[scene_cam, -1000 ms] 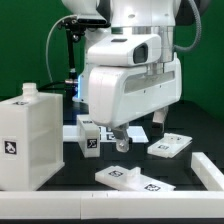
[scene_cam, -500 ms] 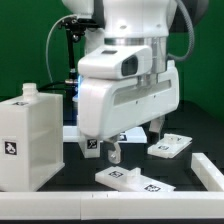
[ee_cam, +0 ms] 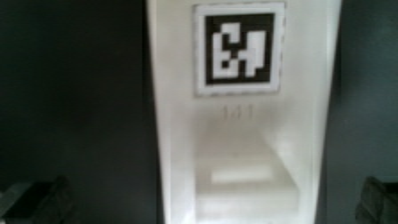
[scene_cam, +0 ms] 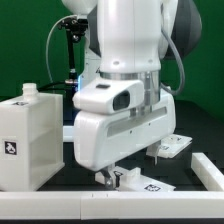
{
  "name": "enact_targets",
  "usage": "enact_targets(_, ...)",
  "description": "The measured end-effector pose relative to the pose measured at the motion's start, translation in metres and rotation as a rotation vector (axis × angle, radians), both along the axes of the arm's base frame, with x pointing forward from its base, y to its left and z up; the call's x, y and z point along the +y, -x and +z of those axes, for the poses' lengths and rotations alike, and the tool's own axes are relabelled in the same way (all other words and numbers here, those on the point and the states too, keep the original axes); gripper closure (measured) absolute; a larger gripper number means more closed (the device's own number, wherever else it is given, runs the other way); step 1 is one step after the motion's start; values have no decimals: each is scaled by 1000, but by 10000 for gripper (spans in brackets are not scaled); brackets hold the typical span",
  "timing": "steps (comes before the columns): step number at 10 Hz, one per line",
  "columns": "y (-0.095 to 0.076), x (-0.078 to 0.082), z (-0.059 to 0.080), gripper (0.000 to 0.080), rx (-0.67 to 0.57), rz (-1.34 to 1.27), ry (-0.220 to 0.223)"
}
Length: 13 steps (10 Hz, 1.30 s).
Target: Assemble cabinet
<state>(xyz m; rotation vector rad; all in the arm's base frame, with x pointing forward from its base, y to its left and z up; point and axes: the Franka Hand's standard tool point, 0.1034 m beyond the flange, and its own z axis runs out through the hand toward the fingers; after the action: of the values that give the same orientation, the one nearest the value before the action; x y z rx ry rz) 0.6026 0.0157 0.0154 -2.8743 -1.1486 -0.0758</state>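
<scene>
Item: cabinet, unassembled, parts laid out on a black bench (scene_cam: 182, 194). Main body: large white cabinet box (scene_cam: 28, 138), upright at the exterior view's left, with a square black-and-white tag on its front face and a small cylindrical knob (scene_cam: 30, 92) on its top. Loose part one: long flat white panel (scene_cam: 138, 183), lying flat on the bench near the front, directly under the arm's lower end. In the wrist view the same panel (ee_cam: 240, 140) runs lengthwise through the frame, with one printed tag (ee_cam: 240, 44) near one end. Loose part two: a second flat white panel (scene_cam: 175, 146) with tags, lying further back toward the exterior view's right, partly hidden behind the arm. Surround: a low white rail (scene_cam: 90, 208) along the front edge of the bench. Manipulator: white robot arm (scene_cam: 125, 70), filling the middle of the exterior view and reaching down close to the bench. Fingers (scene_cam: 103, 179): spread wide and gripping nothing. In the wrist view the dark fingers (ee_cam: 36, 200) stand one on either side of the long panel, clear of its edges. From these views it cannot be told whether the tips touch the bench.
</scene>
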Motion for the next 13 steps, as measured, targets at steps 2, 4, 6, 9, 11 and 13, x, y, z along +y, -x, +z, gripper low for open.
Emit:
enact_targets(2, 0, 0, -1, 132, -3, 7, 0)
enact_targets(4, 0, 0, -1, 271, -3, 7, 0)
enact_targets(6, 0, 0, -1, 405, -3, 7, 0)
enact_targets(9, 11, 0, 4, 541, 22, -50, -3)
enact_targets(11, 48, 23, 30, 541, 21, -156, 2)
enact_targets(13, 64, 32, 47, 541, 10, -181, 5)
